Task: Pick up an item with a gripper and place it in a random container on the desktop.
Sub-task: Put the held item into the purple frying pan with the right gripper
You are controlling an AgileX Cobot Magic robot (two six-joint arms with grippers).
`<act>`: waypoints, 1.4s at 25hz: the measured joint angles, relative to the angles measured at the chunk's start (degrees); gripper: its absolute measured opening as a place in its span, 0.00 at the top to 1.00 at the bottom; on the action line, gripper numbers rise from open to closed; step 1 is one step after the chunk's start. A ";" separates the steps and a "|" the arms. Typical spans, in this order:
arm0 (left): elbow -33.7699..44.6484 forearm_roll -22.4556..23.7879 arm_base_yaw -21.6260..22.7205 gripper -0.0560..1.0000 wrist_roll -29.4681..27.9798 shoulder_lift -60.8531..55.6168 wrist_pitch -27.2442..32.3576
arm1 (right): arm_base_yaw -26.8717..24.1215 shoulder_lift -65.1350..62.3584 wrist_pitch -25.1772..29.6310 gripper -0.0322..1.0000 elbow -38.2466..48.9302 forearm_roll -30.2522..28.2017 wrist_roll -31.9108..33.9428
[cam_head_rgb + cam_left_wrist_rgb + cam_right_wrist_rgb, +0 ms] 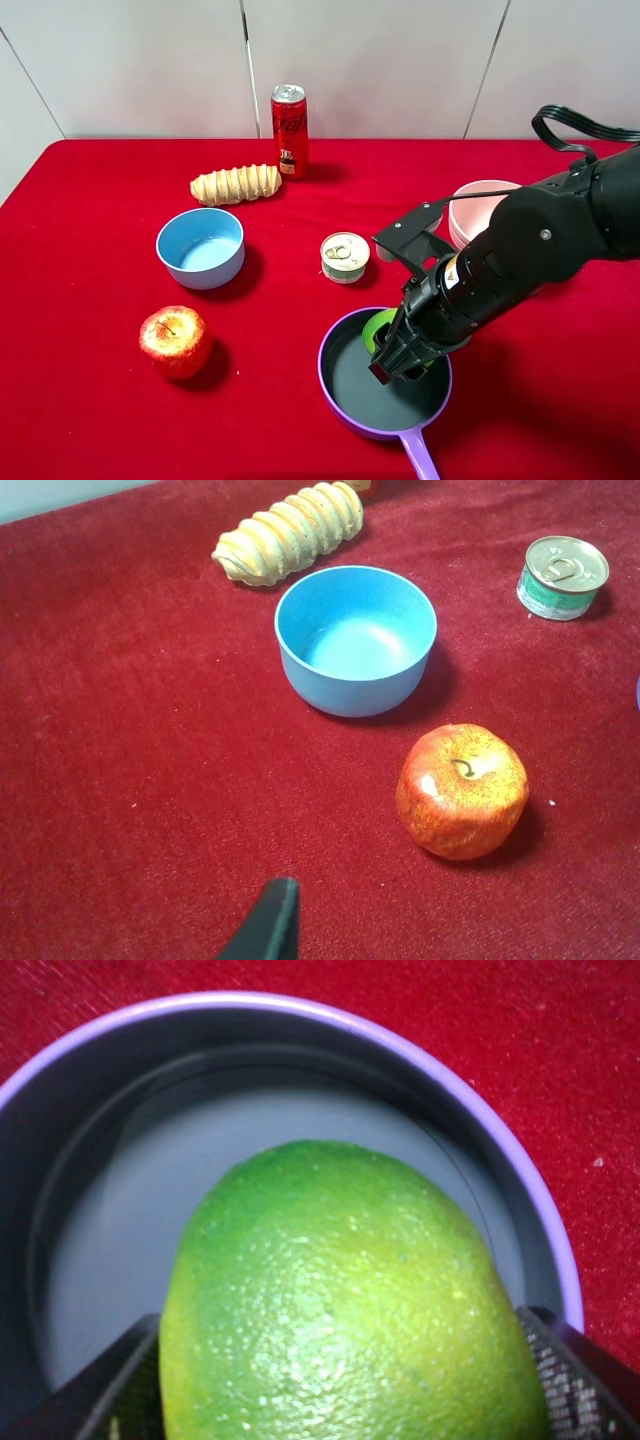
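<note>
spanning the frame, the red worktop [90, 420] carries the purple-rimmed pan [355, 400] near its front edge. my right hand [402, 358] hangs within the pan's rim, jaws pressed against both sides of the green lime [350, 1300], held over the dark grey floor; whether it touches, i cannot tell. of my left hand [268, 930] only one black tip shows, so i cannot tell its opening.
</note>
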 joint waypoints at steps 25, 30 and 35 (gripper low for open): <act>0.00 0.00 0.00 0.01 0.00 0.00 0.00 | 0.00 0.00 0.68 0.49 0.00 1.28 0.00; 0.00 0.00 0.00 0.01 0.00 0.00 0.00 | 0.00 0.00 1.28 0.48 0.00 1.28 0.00; 0.00 0.00 0.00 0.01 0.00 0.00 0.00 | 0.00 0.00 1.28 0.48 0.00 1.32 0.00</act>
